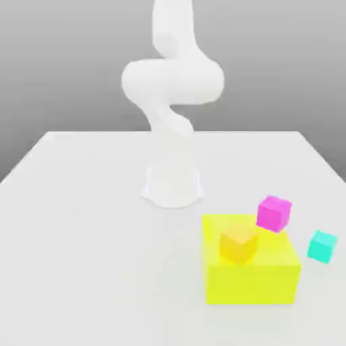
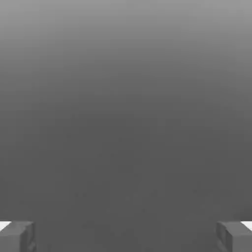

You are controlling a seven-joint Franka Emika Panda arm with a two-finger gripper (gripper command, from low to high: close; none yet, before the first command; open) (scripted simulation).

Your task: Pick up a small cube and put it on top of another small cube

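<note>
on the white table [image 1: 81, 223], grey backdrop behind.

A white table [image 1: 81, 230] fills the lower part of the exterior view under a plain grey backdrop [image 1: 61, 61]; a large yellow block [image 1: 260, 274] sits on it toward the exterior view's right, near the front edge

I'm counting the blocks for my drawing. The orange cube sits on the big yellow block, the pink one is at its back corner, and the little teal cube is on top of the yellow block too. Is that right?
Not quite. The teal cube isn't on the yellow block; it sits on the table, beside the block on the exterior view's right. The exterior view shows it. The orange cube and pink cube are as you said.
</note>
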